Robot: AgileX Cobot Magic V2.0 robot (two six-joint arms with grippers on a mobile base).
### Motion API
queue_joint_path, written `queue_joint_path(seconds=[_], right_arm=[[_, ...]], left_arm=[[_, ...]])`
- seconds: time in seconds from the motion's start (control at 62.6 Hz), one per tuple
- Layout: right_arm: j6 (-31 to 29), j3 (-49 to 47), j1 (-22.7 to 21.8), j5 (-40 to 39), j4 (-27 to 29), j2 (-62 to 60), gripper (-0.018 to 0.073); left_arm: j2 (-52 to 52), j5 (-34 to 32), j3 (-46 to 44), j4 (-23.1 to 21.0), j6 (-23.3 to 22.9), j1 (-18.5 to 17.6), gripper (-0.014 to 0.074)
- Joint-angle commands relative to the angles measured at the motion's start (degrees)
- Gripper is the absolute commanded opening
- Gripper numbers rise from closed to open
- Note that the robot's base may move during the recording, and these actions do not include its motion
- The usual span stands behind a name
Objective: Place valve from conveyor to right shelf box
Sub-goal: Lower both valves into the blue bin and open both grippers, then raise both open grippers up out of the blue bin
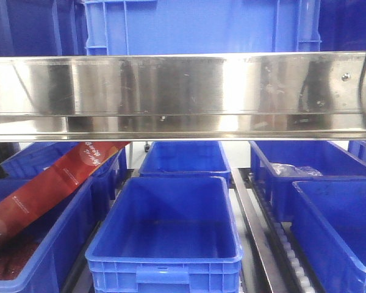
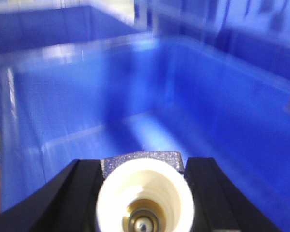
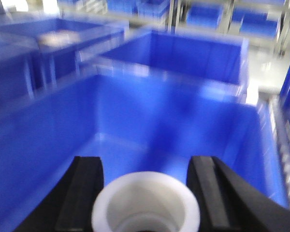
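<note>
In the left wrist view a valve (image 2: 145, 193) faces the camera end-on, with a cream-white end cap and a silvery body behind it. My left gripper (image 2: 143, 162) is shut on it, one black finger (image 2: 82, 193) on each side, above the floor of a blue box (image 2: 222, 96). The right wrist view shows a second valve (image 3: 145, 203) as a white cap between the black fingers (image 3: 87, 188) of my right gripper (image 3: 145, 163), held over the inside of another blue box (image 3: 135, 111). The conveyor is partly in view. Neither gripper appears in the front view.
A steel shelf rail (image 1: 183, 91) crosses the front view. Under it stand several blue boxes: a middle one (image 1: 165, 259), one behind it (image 1: 183, 174), two on the right (image 1: 335, 207). A red package (image 1: 55, 183) leans in the left box. A roller track (image 1: 287, 250) runs between boxes.
</note>
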Motion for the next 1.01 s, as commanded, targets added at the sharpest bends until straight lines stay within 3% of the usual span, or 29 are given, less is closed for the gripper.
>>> queue_joint_path(seconds=[0.0,0.096,0.176,0.271,0.351,0.495,0.543,0.718,0.846,0.894,0.99], right_arm=[[-0.25,-1.24,0.14,-4.75,-0.21,0.47,-0.0162],[-0.25,-1.24,0.14,-4.51,-0.21,1.46,-0.0161],[-0.25,-1.24,0.14,-3.00,-0.21,2.00,-0.0081],[-0.25,-1.24,0.14,-0.98,-0.21,2.23,0.0143],[-0.25,-1.24,0.14,0.45,-0.21,2.09,0.0369],[-0.25,-1.24,0.14,1.85,-0.21,1.70,0.0563],[-0.25,-1.24,0.14,2.37,-0.21,1.52,0.0567],[-0.25,-1.24,0.14,2.86,-0.21,-1.29,0.0559],[-0.25,-1.24,0.14,4.05,-0.21,-5.54,0.0549],[-0.25,-1.24,0.14,4.56,-0.21,-6.98,0.0520],[-0.25,-1.24,0.14,5.63,-0.32,-10.53,0.0377]], left_arm=[[0.55,-4.40,-1.06,-0.76,-0.05,-0.28,-0.0111],[2.15,-4.49,-1.06,-0.76,-0.05,-0.28,-0.0104],[2.76,-3.17,-1.06,-0.76,-0.05,-0.28,-0.0023],[3.02,-2.53,-1.06,-0.76,-0.05,-0.28,0.0147],[3.02,-2.53,-1.06,-0.76,-0.05,-0.28,0.0350],[3.02,-2.42,-1.09,-0.76,-0.05,-0.28,0.0569],[2.91,-2.30,-1.20,-0.76,-0.05,-0.28,0.0606],[0.63,-1.41,-3.46,-0.76,-0.05,-0.28,0.0599],[-2.72,4.40,-7.45,0.35,-0.05,-0.16,0.0595],[-4.02,6.96,-8.65,1.49,-0.05,-0.15,0.0577],[-6.61,12.25,-11.16,5.28,-0.05,-0.07,0.0488]])
